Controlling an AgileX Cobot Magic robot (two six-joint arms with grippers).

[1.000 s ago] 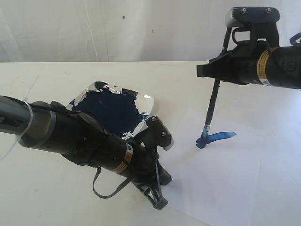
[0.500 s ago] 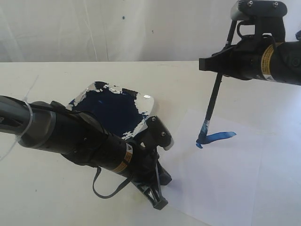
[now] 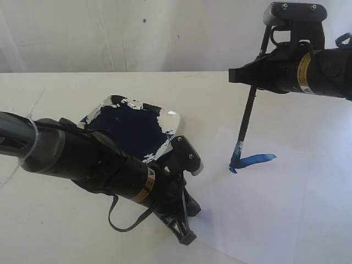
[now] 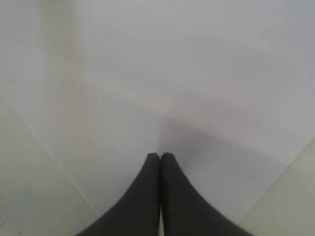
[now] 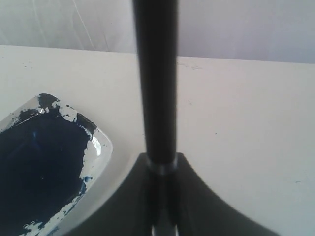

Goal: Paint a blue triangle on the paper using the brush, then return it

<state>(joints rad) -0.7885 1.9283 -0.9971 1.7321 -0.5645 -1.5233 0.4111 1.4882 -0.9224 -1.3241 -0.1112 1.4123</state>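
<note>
One edge down: a single short blue stroke (image 3: 254, 160) lies on the paper (image 3: 275, 214). I read it as the first side of the triangle, so the painting is at an early stage.
Left to do: two more sides to close the outline, then the brush goes back. No view shows where it belongs.
Brush: the brush (image 3: 246, 118) stands nearly upright. Its blue tip is at the end of the stroke nearer the paint dish (image 3: 168, 116), touching the sheet or just off it.
Right gripper: the right gripper (image 3: 257, 74) has its fingers clamped on the upper handle.
Left gripper: the left gripper (image 3: 186, 235) has its fingers together with nothing between them. Its tips are down at the paper's near edge, seemingly pinning the sheet.
Exterior view alone: shows the stroke, the brush tip and both arms together on the worktop (image 3: 55, 231).
Left wrist view alone: shows the closed seam of the left gripper (image 4: 160, 157) over bare white paper (image 4: 172, 73). No paint or brush is in sight.
Right wrist view alone: shows the handle (image 5: 156, 88) close up, seated in the right gripper (image 5: 160, 169), and the dish's navy pool (image 5: 39, 167). The paper and stroke are out of view.
</note>
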